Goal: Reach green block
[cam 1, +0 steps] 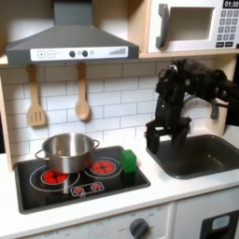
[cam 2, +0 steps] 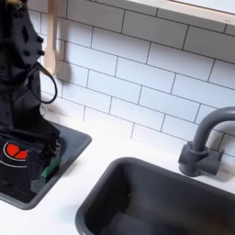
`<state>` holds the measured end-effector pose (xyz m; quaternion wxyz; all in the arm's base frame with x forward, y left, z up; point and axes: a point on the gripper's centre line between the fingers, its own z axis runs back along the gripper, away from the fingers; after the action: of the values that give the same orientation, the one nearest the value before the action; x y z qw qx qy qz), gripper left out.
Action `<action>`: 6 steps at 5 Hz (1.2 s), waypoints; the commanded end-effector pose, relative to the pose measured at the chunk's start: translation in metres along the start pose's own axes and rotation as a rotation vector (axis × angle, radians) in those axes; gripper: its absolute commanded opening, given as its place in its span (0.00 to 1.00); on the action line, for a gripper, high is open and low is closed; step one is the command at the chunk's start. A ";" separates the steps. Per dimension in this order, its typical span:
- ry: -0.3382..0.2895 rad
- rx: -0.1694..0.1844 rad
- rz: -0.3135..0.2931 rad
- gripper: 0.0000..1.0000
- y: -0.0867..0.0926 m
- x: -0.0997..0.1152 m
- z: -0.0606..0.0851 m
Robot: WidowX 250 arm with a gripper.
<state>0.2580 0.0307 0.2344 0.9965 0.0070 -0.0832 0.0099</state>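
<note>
Above the counter between stove and sink, the gripper [cam 1: 157,137] hangs pointing down, its jaws wide open. The green block [cam 1: 128,161] sits on the stove [cam 1: 56,194] near it, toward the first exterior view's left, beside the pot [cam 1: 66,151]. White tiles [cam 1: 117,98] back the sink [cam 1: 201,163].

Green block [cam 1: 128,161]: small, bright, solid-coloured, roughly cubic. Rests upright on the black stovetop [cam 1: 56,193], at its edge on the first exterior view's right, beside a red burner [cam 1: 104,167].

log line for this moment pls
phase: reach | gripper: over counter by sink, jaws wide open | green block: on stovetop, untouched
</note>
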 end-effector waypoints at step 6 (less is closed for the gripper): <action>0.004 0.031 0.008 1.00 0.013 0.066 -0.033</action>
<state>0.3286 0.0441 0.2136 0.9963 0.0220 -0.0824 0.0132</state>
